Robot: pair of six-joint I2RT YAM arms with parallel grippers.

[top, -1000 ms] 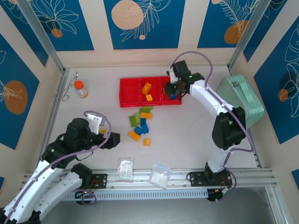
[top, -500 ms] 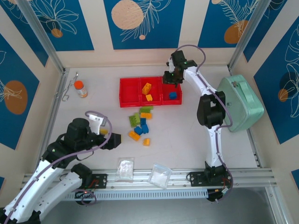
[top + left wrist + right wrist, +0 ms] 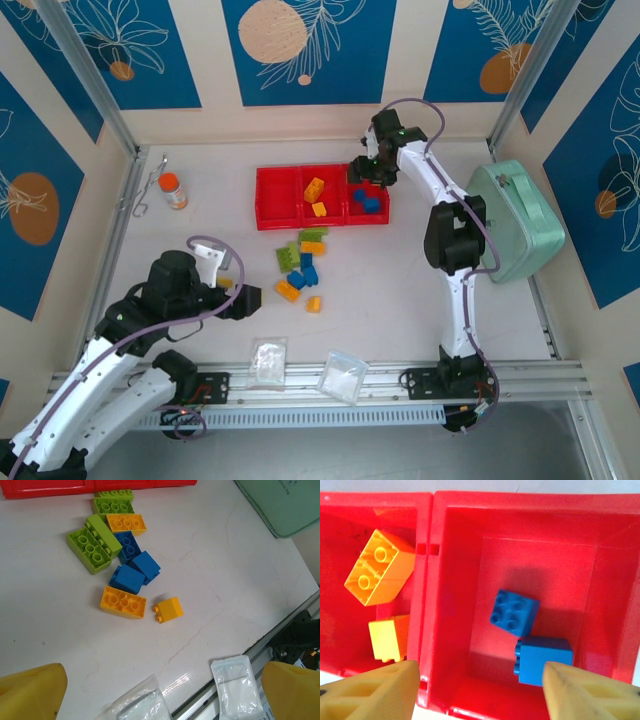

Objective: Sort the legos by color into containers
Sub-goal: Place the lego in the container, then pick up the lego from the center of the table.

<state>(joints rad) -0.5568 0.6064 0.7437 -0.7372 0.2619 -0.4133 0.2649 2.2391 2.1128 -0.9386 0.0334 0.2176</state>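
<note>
The red tray (image 3: 322,223) holds the three containers in a row. My right gripper (image 3: 367,178) hangs open above the right container (image 3: 465,630), nothing between its fingers (image 3: 375,692). Two blue legos (image 3: 514,612) (image 3: 543,659) lie in that container. Two yellow-orange legos (image 3: 380,573) (image 3: 389,639) lie in the middle one. Loose legos (image 3: 300,268) sit in a pile in front of the tray: lime green (image 3: 92,550), blue (image 3: 127,579) and yellow-orange (image 3: 123,601), with a small yellow-orange one (image 3: 168,610) beside them. My left gripper (image 3: 247,297) stays open, left of the pile and apart from it.
A mint-green case (image 3: 515,220) stands at the right edge. Two small clear bags (image 3: 268,360) (image 3: 343,375) lie by the front rail. An orange-capped bottle (image 3: 173,190) and a metal tool (image 3: 148,188) sit at the far left.
My right gripper has opened over the right container and a second blue lego now lies there. The right arm stretched further back. The left arm barely moved.
</note>
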